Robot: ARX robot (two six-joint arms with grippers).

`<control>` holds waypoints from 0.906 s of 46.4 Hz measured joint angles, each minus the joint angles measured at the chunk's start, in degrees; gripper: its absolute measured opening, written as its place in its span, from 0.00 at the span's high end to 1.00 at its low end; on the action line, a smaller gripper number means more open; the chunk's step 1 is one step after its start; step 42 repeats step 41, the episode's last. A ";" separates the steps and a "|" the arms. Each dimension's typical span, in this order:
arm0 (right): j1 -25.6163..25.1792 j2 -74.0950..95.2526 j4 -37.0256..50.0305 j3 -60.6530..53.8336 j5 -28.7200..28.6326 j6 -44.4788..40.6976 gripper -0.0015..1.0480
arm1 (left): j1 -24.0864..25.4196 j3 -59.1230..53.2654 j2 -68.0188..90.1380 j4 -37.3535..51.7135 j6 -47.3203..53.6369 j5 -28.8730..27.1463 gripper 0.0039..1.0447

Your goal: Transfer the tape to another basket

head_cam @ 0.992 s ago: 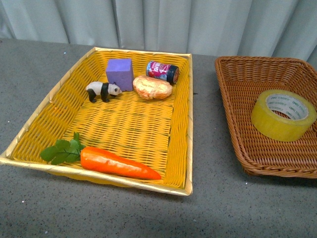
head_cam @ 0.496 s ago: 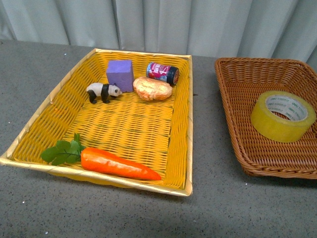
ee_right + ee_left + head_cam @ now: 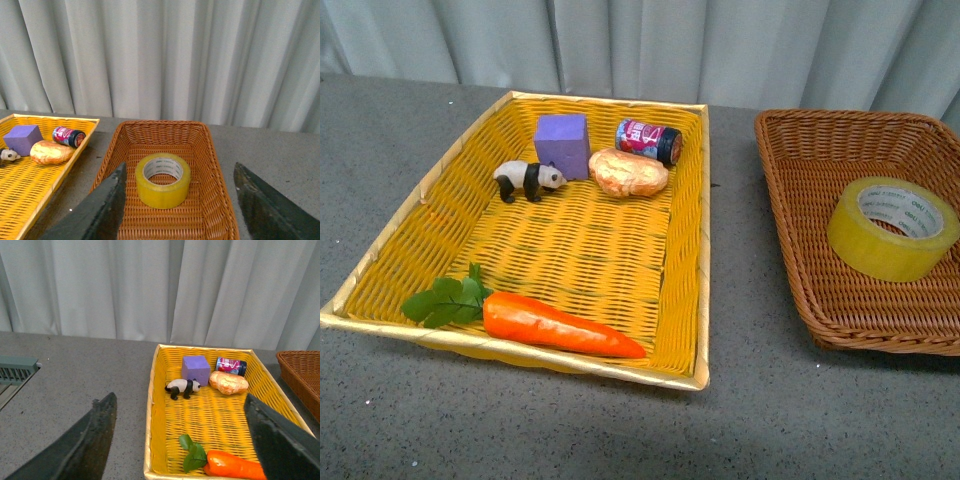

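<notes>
The tape [image 3: 892,228] lies flat, hole upward, in the brown basket [image 3: 800,215] at the right of the front view. The right hand [image 3: 177,210], fingers spread wide, is nearer, the roll just ahead between them. The left hand [image 3: 180,440], also spread, faces the yellow basket [image 3: 150,415]. The brown basket's right edge is cut off.

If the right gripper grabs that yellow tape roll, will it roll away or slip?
The tape lies flat on its side in the brown wicker basket, so it probably won't roll. It looks stiff, with a white core. Its glossy outer wrap may be slippery; gripping across the wall through the hole seems safer.
</notes>
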 joint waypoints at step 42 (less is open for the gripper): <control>0.00 0.00 0.00 0.00 0.02 0.04 0.09 | 0.00 0.00 0.00 0.00 0.15 0.00 0.06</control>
